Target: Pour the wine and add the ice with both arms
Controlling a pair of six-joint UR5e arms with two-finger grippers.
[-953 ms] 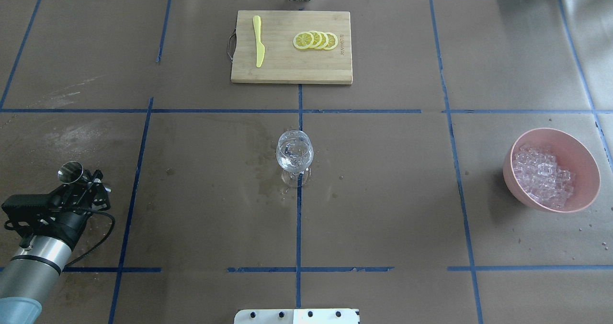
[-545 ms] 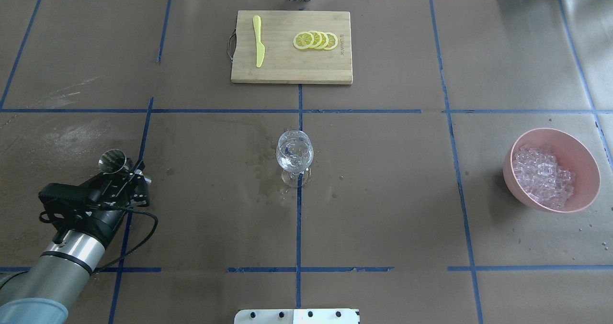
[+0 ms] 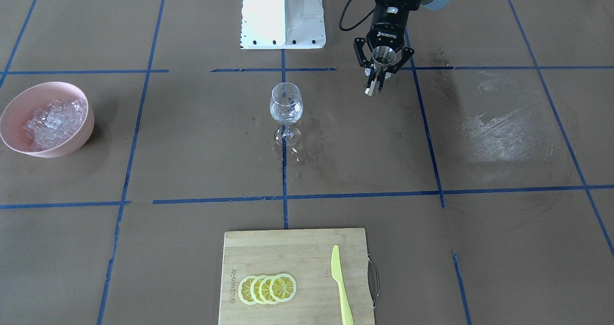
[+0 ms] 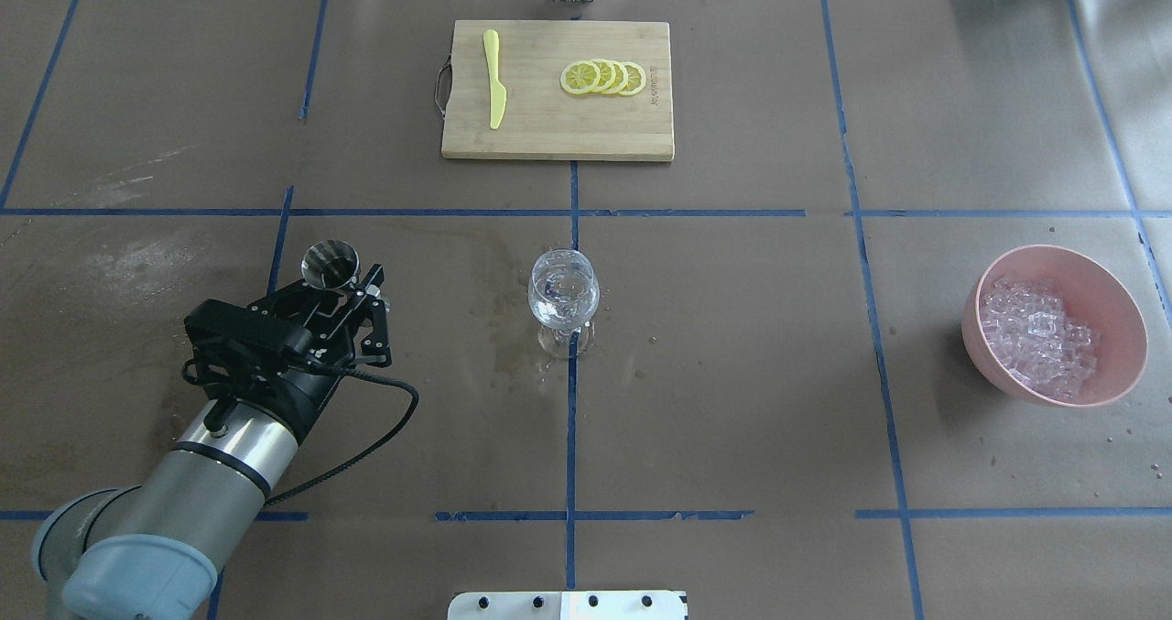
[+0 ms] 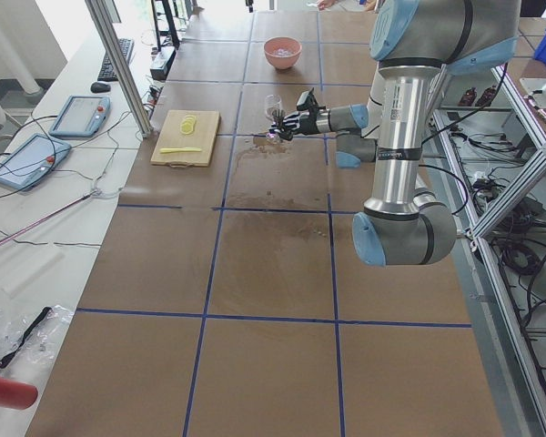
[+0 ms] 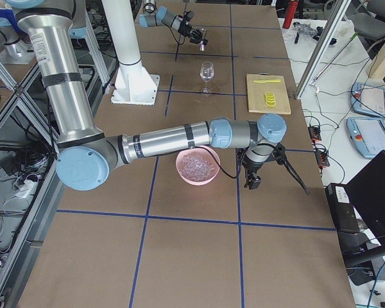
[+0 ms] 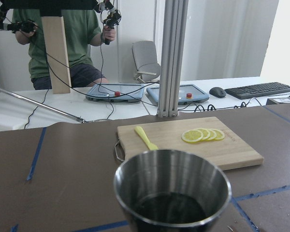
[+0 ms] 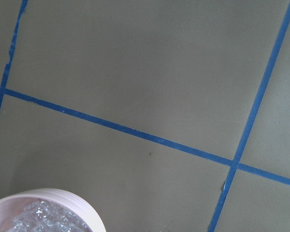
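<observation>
My left gripper (image 4: 346, 283) is shut on a steel cup (image 4: 330, 264) and holds it upright, left of the wine glass (image 4: 564, 295) and clear of it. The left wrist view shows the cup's shaded inside. In the front view the gripper (image 3: 382, 68) and cup (image 3: 383, 56) are up and to the right of the glass (image 3: 286, 106). The glass stands at the table's centre and looks to hold clear liquid. The ice (image 4: 1039, 341) lies heaped in a pink bowl (image 4: 1112, 304) at the right. My right gripper (image 6: 251, 179) hangs beside the bowl (image 6: 183, 172); I cannot tell whether it is open.
A wooden cutting board (image 4: 549, 135) at the far middle carries a yellow knife (image 4: 494, 80) and lemon slices (image 4: 604, 77). Wet stains surround the glass's foot (image 4: 513, 345). The white robot base (image 3: 283, 13) is at the near edge. Operators' gear lies beyond the table.
My left arm has swung right and forward from the table's left edge toward the wine glass, carrying the steel cup. The glass and bowl have not moved.
</observation>
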